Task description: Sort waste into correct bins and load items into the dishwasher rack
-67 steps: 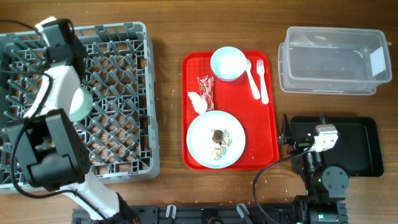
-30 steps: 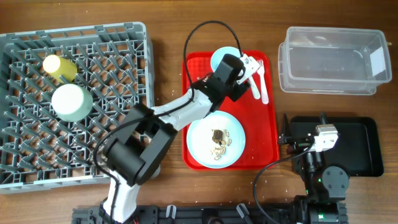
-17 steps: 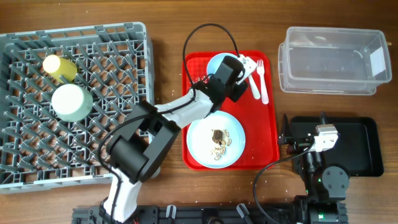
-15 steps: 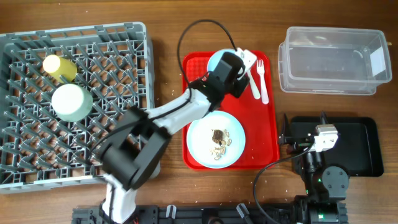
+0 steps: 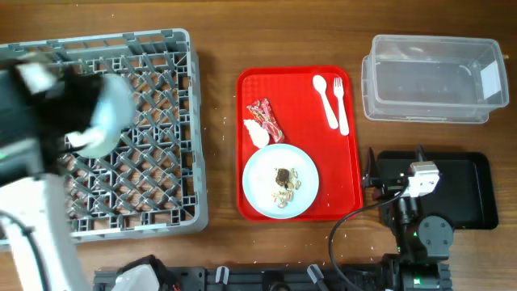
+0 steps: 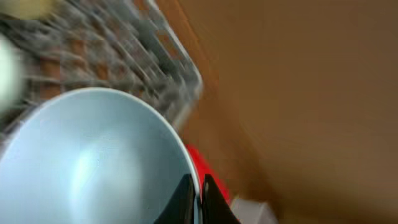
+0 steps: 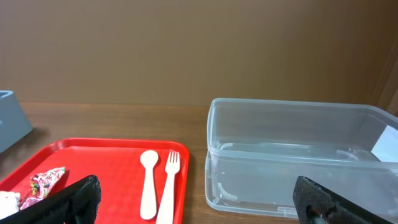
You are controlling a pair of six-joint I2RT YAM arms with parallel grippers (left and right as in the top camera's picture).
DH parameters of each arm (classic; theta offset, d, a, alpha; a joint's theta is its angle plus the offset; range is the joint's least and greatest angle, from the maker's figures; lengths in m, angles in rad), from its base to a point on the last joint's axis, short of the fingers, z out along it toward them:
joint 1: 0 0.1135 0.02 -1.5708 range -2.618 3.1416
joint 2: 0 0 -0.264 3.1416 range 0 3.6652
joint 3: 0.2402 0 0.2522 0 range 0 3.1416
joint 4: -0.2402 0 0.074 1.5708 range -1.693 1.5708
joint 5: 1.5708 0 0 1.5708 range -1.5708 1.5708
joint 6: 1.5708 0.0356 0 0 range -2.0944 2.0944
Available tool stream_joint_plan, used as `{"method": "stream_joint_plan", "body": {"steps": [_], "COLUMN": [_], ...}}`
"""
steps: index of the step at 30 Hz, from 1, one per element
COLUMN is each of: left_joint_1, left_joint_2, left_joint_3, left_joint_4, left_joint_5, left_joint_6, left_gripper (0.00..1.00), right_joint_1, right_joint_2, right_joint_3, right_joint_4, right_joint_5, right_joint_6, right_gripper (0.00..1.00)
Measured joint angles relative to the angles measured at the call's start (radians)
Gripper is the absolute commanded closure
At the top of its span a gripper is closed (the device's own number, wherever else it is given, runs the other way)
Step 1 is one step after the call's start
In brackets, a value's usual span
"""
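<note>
My left claw point(image 6: 194, 196) is clamped on the rim of a mint bowl point(image 6: 93, 163), one finger inside the rim and one outside. From overhead the arm and bowl point(image 5: 107, 113) are smeared with motion blur above the left half of the rack point(image 5: 161, 153). I cannot tell whether the bowl touches the grid. The wrist view is blurred too, with the rack point(image 6: 134, 53) behind the bowl and a sliver of the red tray point(image 6: 208, 171) past its rim.

My right claw point(image 7: 196, 205) is spread wide, nothing between its fingers point(image 7: 78, 198). Its arm sits parked over the black tray point(image 5: 477, 194) at the lower right.

On the red tray point(image 5: 351, 162) the plate point(image 5: 262, 190) lies at the near end with brown and white scraps point(image 5: 283, 179) on it. The tissue point(image 5: 256, 134) lies just beyond the plate, touching the wrapper point(image 5: 265, 115). The spoon point(image 5: 324, 97) and fork point(image 5: 340, 103) lie side by side at the far right corner. The tub point(image 5: 432, 77) stands on the table point(image 5: 218, 32) right of the red tray.
</note>
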Motion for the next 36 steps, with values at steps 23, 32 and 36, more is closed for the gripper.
{"method": "stream_joint_plan", "body": {"steps": [23, 32, 36], "left_joint_1": [0.895, 0.898, 0.898], "left_joint_2": [0.457, 0.47, 0.442], "left_joint_3": [-0.326, -0.329, -0.28], "left_joint_4": [0.264, 0.288, 0.256], "left_joint_5": [0.798, 0.676, 0.663], "left_joint_6": [0.032, 0.054, 0.054], "left_gripper": [0.85, 0.01, 0.02], "right_joint_1": [0.0, 0.0, 0.0], "right_joint_2": [0.0, 0.0, 0.0], "right_joint_3": [0.0, 0.0, 0.0], "right_joint_4": [0.001, 0.001, 0.001], "right_joint_5": [0.001, 0.001, 0.0], "right_joint_6": [0.0, 0.0, 0.0], "right_gripper": [0.0, 0.0, 0.0]}}
